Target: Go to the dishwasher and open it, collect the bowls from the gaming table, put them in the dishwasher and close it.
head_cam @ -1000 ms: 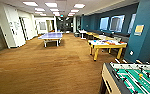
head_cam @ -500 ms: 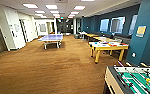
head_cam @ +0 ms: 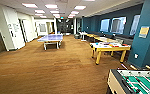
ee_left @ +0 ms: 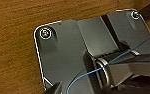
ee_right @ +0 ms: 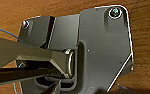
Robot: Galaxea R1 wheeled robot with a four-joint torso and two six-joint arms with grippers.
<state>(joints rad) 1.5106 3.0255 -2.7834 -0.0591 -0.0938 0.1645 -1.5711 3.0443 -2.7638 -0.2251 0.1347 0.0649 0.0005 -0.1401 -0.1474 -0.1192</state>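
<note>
The gaming table (head_cam: pixel 110 46) with the bowls (head_cam: pixel 113 45) stands ahead and rightward, nearer the right arm; either pincer's state I cannot tell.

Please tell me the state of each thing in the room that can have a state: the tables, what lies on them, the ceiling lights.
gaming table: standing on yellow legs, white top carrying small coloured things, too blurred to identify.
table-tennis table: set up, unfolded, standing on the brown floor.
foosball table: standing, rods across its green field.
ceiling lights: switched on.
</note>
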